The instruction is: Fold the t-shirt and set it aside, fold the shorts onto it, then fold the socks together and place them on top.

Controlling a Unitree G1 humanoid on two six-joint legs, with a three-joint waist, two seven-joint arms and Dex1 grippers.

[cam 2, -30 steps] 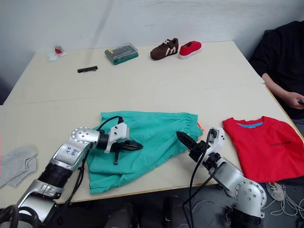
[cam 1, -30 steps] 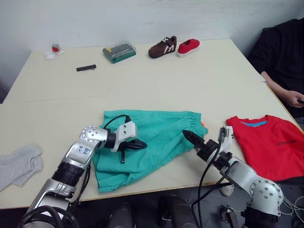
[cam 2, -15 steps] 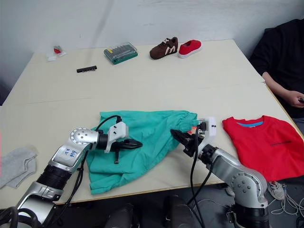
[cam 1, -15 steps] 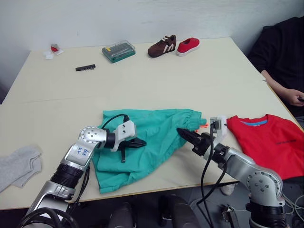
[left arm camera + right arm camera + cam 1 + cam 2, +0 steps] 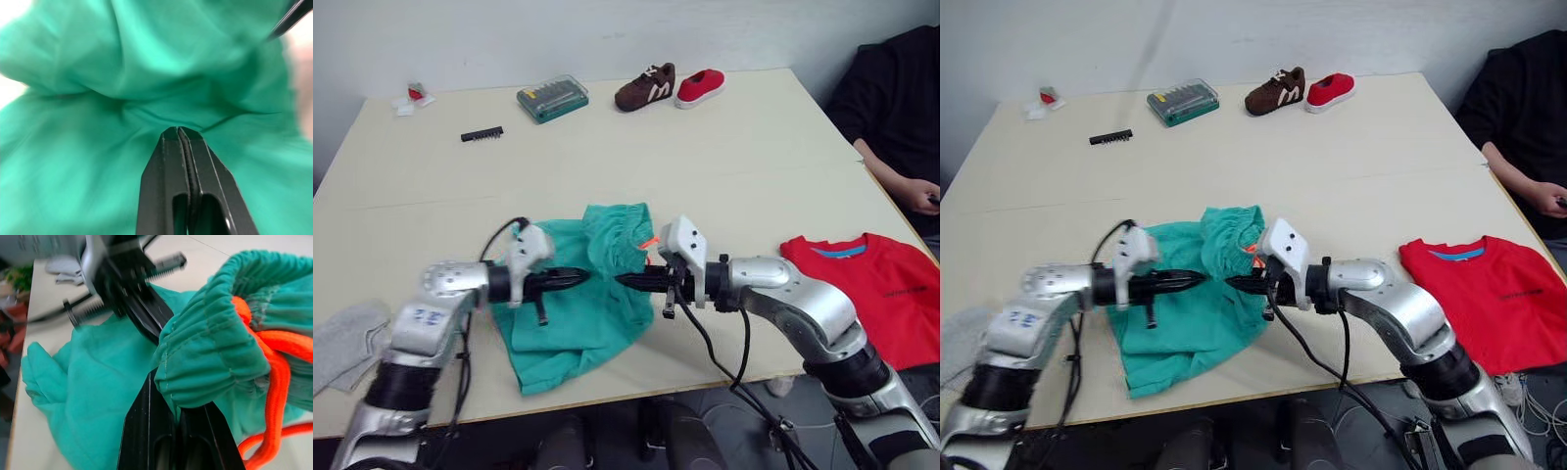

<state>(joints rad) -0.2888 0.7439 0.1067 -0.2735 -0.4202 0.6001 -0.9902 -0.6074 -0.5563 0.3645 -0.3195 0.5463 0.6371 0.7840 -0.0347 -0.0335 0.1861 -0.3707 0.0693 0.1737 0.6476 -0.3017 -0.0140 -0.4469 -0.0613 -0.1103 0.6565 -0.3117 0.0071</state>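
Note:
The teal shorts [image 5: 570,328] lie bunched at the table's front middle, their right half pulled over to the left. My right gripper [image 5: 625,282] is shut on the gathered waistband [image 5: 210,352], and the orange drawstring [image 5: 274,363] hangs beside it. Facing it tip to tip, my left gripper [image 5: 576,278] is shut and empty just over the shorts. The red t-shirt [image 5: 886,294] lies flat at the front right. Grey socks [image 5: 344,338] rest at the front left edge.
At the far side sit a brown shoe [image 5: 644,88], a red shoe [image 5: 701,86], a green bit case [image 5: 552,98] and a black bit strip [image 5: 481,134]. A person in black [image 5: 901,98] sits at the right, hand [image 5: 922,196] by the table edge.
My right gripper has shut on the shorts' waistband and carried it left toward the left gripper, doubling the shorts over. The camera view has also shifted.

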